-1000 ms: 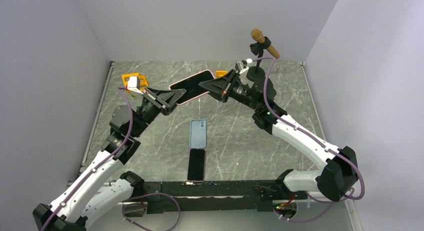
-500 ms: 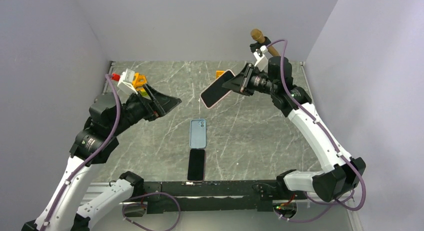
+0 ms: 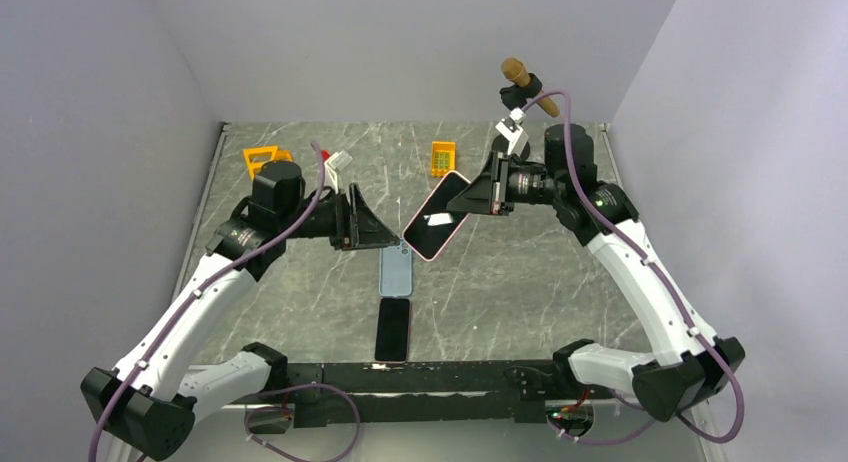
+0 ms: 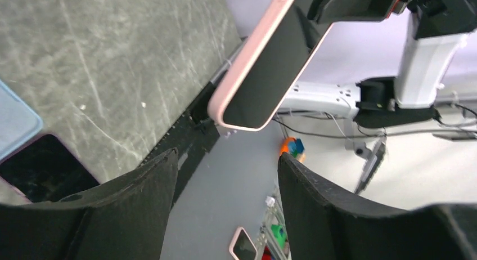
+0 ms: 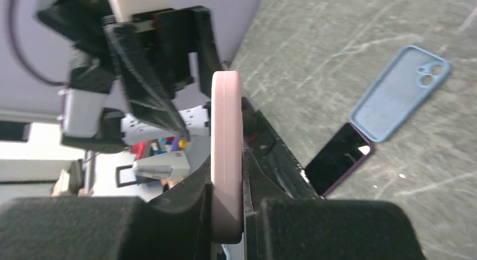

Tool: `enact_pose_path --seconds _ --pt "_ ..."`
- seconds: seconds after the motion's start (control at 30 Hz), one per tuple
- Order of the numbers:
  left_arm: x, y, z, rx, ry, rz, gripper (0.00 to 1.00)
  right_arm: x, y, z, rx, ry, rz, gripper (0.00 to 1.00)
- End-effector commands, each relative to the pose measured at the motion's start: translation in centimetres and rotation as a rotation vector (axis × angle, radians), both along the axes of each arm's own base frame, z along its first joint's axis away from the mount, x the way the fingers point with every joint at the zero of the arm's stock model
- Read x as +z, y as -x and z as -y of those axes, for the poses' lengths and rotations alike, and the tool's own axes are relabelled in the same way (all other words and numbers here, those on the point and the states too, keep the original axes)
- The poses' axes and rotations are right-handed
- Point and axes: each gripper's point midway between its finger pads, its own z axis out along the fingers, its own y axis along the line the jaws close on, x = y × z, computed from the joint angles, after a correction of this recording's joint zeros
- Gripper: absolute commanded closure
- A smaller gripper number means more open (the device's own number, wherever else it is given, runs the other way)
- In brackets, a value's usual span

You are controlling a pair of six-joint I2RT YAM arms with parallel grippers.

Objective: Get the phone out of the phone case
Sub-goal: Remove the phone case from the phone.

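Observation:
The phone in its pink case (image 3: 438, 216) hangs tilted above the table's middle, screen up. My right gripper (image 3: 480, 195) is shut on its far end; in the right wrist view the case (image 5: 226, 153) is edge-on between my fingers. My left gripper (image 3: 378, 229) is open and empty, just left of the phone and apart from it. In the left wrist view the phone (image 4: 264, 74) is above my spread fingers (image 4: 129, 198). A loose blue case (image 3: 397, 270) lies on the table, partly hidden by the left gripper. A bare dark phone (image 3: 392, 329) lies just in front of it.
An orange frame (image 3: 262, 159) lies at the back left and a small orange grid piece (image 3: 443, 158) at the back middle. A brown-headed tool on a black stand (image 3: 520, 82) is at the back right. Grey walls close in three sides.
My left gripper let go of the pink-cased phone, drew back left, then swung in beside it again. My right gripper kept the phone and brought it nearer and lower over the middle.

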Motion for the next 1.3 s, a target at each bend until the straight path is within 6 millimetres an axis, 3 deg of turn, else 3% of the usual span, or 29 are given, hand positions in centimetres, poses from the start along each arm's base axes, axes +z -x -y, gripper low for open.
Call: enact_pose_path --seconds 0.0,0.23,0.4,0.63,0.77,0.87,1.0,1.13,1.27 --pt "3.3 2.8 0.5 -0.143 0.157 0.083 0.31 5.1 2.5 -0.7 0.118 -0.218 0.067 1.00" --pt "3.8 3.7 0.8 -0.181 0.215 0.089 0.46 6.0 3.4 -1.1 0.195 -0.286 0.066 1.00" --pt "4.3 4.1 1.0 -0.229 0.225 0.095 0.66 6.5 3.6 -1.3 0.230 -0.321 0.071 1.00" --pt "5.7 4.0 1.5 -0.280 0.291 0.116 0.71 6.1 4.2 -1.3 0.300 -0.318 0.096 1.00" --pt "6.6 4.3 1.8 -0.335 0.328 0.138 0.99 6.5 4.8 -1.3 0.348 -0.334 0.116 1.00" --pt "8.2 5.4 1.9 -0.405 0.371 0.222 1.00 6.3 4.4 -1.6 0.351 -0.349 0.091 1.00" --pt "12.4 7.7 2.0 -0.486 0.501 0.398 1.00 5.0 2.8 -2.4 0.329 -0.383 -0.020 1.00" --pt "14.5 7.4 2.3 -0.465 0.630 0.405 1.00 5.4 2.0 -3.4 0.337 -0.478 -0.119 1.00" --pt "15.3 5.6 2.8 -0.393 0.696 0.403 1.00 6.7 2.3 -4.7 0.378 -0.600 -0.207 1.00"
